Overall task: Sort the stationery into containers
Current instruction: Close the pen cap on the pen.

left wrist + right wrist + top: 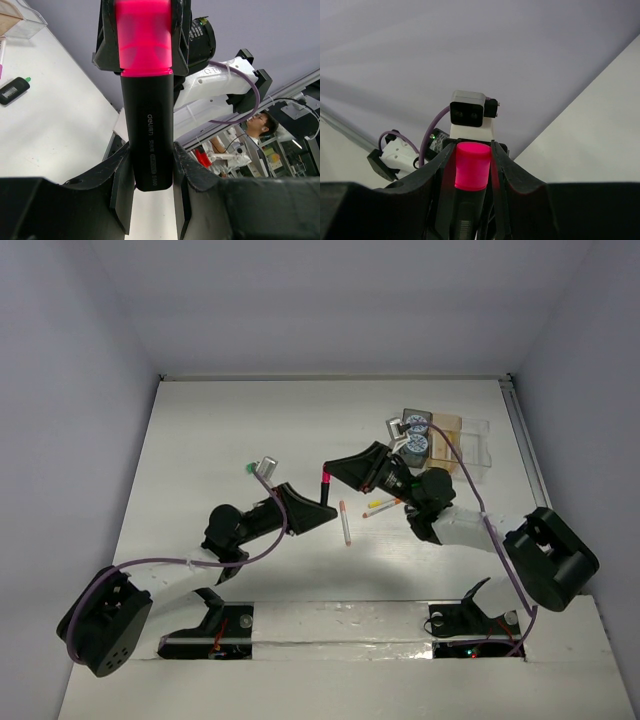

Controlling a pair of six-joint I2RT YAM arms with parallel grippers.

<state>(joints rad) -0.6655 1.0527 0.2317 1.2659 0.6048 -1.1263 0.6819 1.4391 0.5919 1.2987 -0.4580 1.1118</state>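
The row of containers (472,448) lies to the right of the right gripper's fingers. A pink-capped highlighter (325,480) is held in the air, bridged between both grippers. The left gripper (152,172) is closed narrowly on the butt end of the black barrel (149,135), and the right gripper is clamped on the pink cap (470,167). The highlighter is judged light, rigid and smooth, so it may twist in a light pinch. The barrel is judged the safer hold, since a cap can be pulled off. Its long axis runs from gripper to gripper, cap towards the right one.
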